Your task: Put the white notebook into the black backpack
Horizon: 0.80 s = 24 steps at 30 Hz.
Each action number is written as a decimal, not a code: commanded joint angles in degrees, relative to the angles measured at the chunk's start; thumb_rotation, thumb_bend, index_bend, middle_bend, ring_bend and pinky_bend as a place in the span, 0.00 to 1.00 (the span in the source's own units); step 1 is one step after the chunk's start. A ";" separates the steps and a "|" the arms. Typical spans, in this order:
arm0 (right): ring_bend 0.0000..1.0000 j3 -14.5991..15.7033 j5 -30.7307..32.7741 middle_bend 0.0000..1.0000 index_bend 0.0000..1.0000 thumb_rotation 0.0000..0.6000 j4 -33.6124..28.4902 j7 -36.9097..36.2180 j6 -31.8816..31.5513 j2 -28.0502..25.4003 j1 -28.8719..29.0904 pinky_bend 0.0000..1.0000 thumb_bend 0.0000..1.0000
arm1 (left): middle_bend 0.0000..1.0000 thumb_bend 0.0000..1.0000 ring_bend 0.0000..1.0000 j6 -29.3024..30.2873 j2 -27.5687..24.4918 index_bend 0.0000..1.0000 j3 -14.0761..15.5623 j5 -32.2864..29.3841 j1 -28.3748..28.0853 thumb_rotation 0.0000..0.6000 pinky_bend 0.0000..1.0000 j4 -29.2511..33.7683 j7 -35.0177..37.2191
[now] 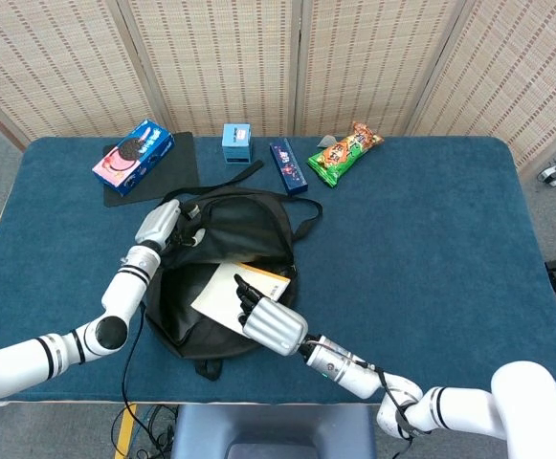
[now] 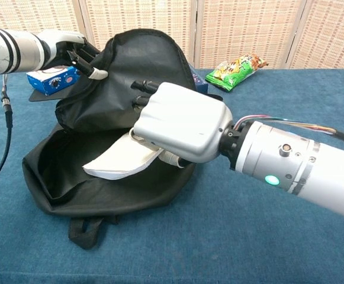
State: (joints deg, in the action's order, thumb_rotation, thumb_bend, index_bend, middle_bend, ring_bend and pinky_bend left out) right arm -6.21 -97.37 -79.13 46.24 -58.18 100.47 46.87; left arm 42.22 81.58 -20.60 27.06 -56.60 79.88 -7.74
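Note:
The black backpack point(image 1: 211, 239) point(image 2: 100, 183) lies open on the blue table. My left hand point(image 1: 161, 224) point(image 2: 71, 47) grips its upper flap and holds it raised. The white notebook point(image 1: 222, 292) point(image 2: 119, 163) lies almost flat inside the opening, its yellow edge toward the flap. My right hand point(image 1: 269, 321) point(image 2: 180, 121) is low over the bag's near right side and holds the notebook's right end, fingers on top and thumb beneath. The hand hides that end of the notebook in the chest view.
Along the far edge lie a blue cookie box point(image 1: 132, 151) point(image 2: 53, 78) on a black mat point(image 1: 158, 172), a small blue box point(image 1: 236, 143), a dark blue bar point(image 1: 287, 165) and a green snack bag point(image 1: 344, 151) point(image 2: 237, 68). A backpack strap point(image 2: 86, 231) trails toward the front.

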 commanded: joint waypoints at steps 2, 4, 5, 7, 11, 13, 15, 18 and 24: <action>0.22 -0.62 1.16 0.52 0.70 1.00 2.81 -0.29 0.90 2.31 0.83 0.07 0.43 | 0.46 0.54 0.34 -0.11 -0.56 0.79 0.30 0.14 0.02 1.00 0.12 0.60 0.13; 0.22 -0.88 1.52 0.52 0.70 1.00 4.25 -0.54 1.32 3.31 1.35 0.08 0.43 | 0.46 0.54 0.34 0.01 -0.79 0.79 0.42 0.01 -0.09 1.00 0.12 0.87 0.09; 0.23 -1.00 1.67 0.52 0.70 1.00 4.83 -0.69 1.51 3.70 1.58 0.11 0.43 | 0.46 0.54 0.34 0.08 -0.88 0.79 0.45 -0.10 -0.15 1.00 0.12 1.02 0.07; 0.24 -1.19 2.00 0.52 0.70 1.00 5.98 -1.34 2.13 4.42 2.20 0.18 0.43 | 0.46 0.54 0.34 0.25 -1.06 0.79 0.58 -0.32 -0.36 1.00 0.12 1.32 -0.11; 0.26 -1.32 1.80 0.52 0.70 1.00 8.81 -2.99 2.53 5.99 3.51 0.25 0.42 | 0.46 0.54 0.34 0.58 -1.35 0.79 0.70 -1.20 -0.94 1.00 0.12 1.83 -0.56; 0.26 -1.24 1.68 0.52 0.70 1.00 10.29 -3.64 2.79 6.69 4.07 0.26 0.42 | 0.46 0.54 0.34 0.73 -1.48 0.79 0.77 -1.70 -1.25 1.00 0.12 2.02 -0.88; 0.27 -1.14 1.32 0.52 0.70 1.00 12.03 -4.30 2.96 7.53 4.82 0.26 0.42 | 0.46 0.54 0.34 1.04 -1.67 0.79 0.80 -2.31 -1.58 1.00 0.12 2.28 -1.22; 0.27 -0.92 0.70 0.52 0.70 1.00 14.59 -5.14 3.17 8.69 5.90 0.26 0.41 | 0.46 0.54 0.34 1.29 -1.81 0.79 0.84 -3.41 -2.08 1.00 0.12 2.43 -1.66; 0.27 -1.16 0.93 0.52 0.71 1.00 18.52 -5.06 4.08 10.77 7.56 0.26 0.40 | 0.46 0.54 0.34 1.47 -2.27 0.79 0.98 -5.16 -2.78 1.00 0.12 3.06 -2.24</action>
State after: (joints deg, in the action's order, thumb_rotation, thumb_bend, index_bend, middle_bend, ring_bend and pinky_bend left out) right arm -7.30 -96.51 -61.28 41.16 -54.37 110.70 53.99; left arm 43.62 79.38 -19.65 21.99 -59.31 82.87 -9.92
